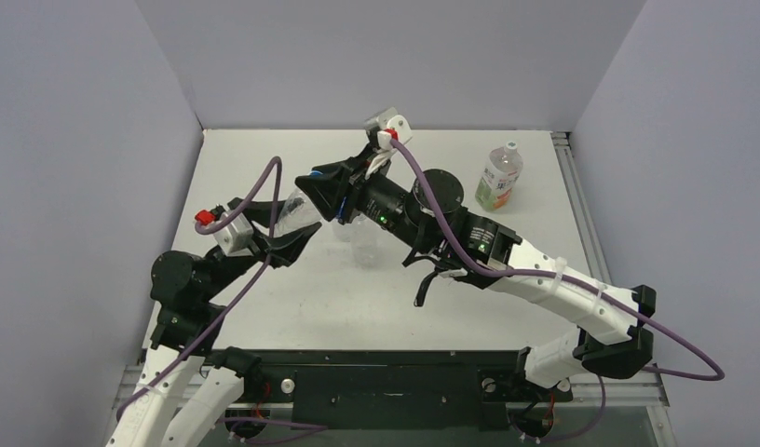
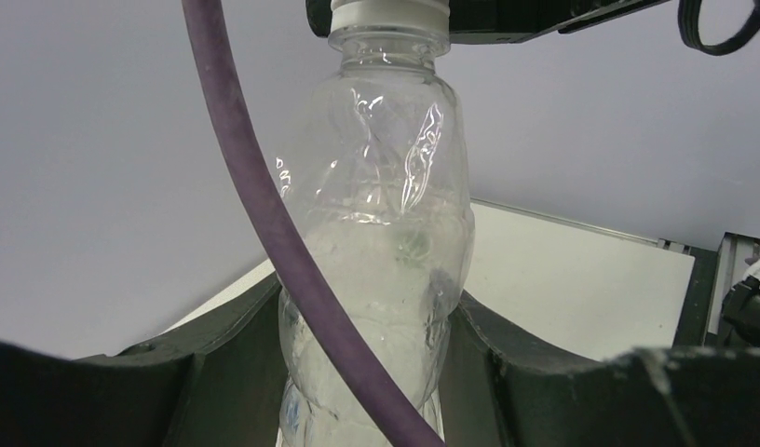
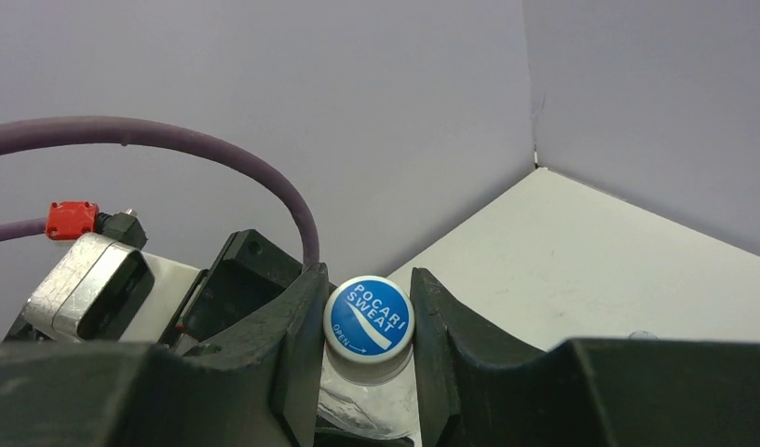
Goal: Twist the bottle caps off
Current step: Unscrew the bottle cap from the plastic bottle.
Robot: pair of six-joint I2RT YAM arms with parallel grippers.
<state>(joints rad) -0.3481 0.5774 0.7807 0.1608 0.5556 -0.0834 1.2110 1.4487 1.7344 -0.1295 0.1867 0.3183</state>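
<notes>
The left gripper (image 2: 372, 358) is clamped on the lower body of a plain clear bottle (image 2: 376, 233). Its two dark fingers (image 2: 232, 358) press the ribbed plastic from either side, and the wall of the bottle looks slightly dented where they hold. From the left wrist view the bottle runs up and away from the fingers to its neck at the top edge, where black fingers of the other arm close over the cap. A purple cable (image 2: 264, 205) sweeps across in front of the bottle.

The right gripper (image 3: 369, 328) is closed on that bottle's blue cap (image 3: 369, 318) — a round top printed "POCARI SWEAT" with a small "OPEN" arrow. The cap sits squarely between the two finger pads, both touching its rim, and the crinkled clear shoulder of the bottle shows just below it.

In the top view the two grippers meet over the left-centre of the white table (image 1: 264, 307), with the clear bottle (image 1: 297, 216) spanning the short gap between them: left gripper (image 1: 285, 235) on the body, right gripper (image 1: 332, 197) on the neck end. The bottle's base is well clear of the table.

Well apart, near the far right corner, a wider bottle (image 1: 497, 182) with an orange-and-green label stands upright on the table with its white cap (image 1: 512, 146) on. A faint clear bottle-like shape (image 1: 362, 247) sits on the table just under the right wrist — too washed out to tell more.
</notes>
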